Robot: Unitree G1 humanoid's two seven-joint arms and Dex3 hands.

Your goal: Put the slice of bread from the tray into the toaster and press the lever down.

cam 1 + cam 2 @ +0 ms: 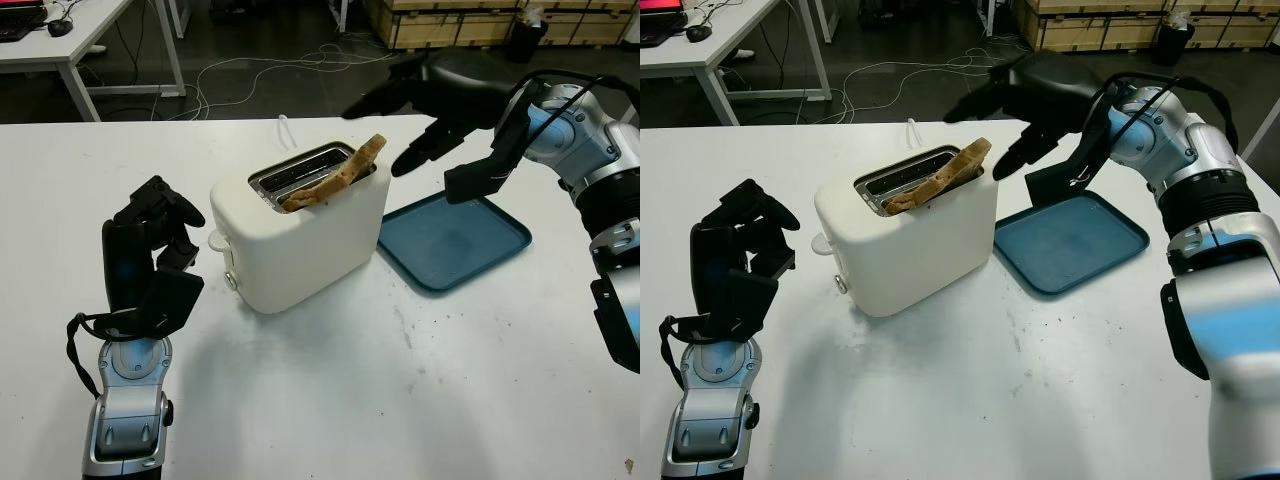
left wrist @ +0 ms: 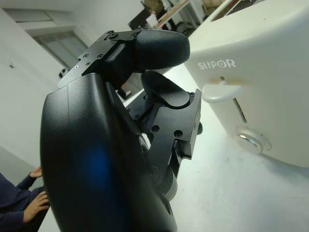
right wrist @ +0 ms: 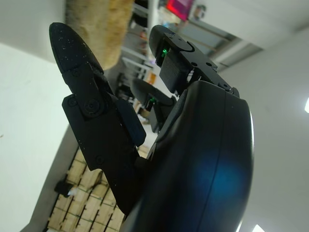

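Observation:
A white toaster point(image 1: 300, 235) stands mid-table. The slice of bread point(image 1: 345, 172) leans slantwise in its slot, one corner poking above the rim. My right hand point(image 1: 385, 135) hovers open just beyond that raised corner, not touching it; the right wrist view has the bread point(image 3: 99, 29) past the fingers point(image 3: 79, 72). The blue tray point(image 1: 455, 240) lies bare to the right of the toaster. The lever point(image 2: 219, 91) sits at the top of its track on the toaster's left end. My left hand point(image 1: 165, 225) is upright left of the toaster, fingers curled, holding nothing.
The toaster's round knob point(image 2: 251, 140) is below the lever. A white cord point(image 1: 285, 128) trails off behind the toaster. A person's hand point(image 2: 34, 203) shows in the left wrist view. Desks and crates stand beyond the table.

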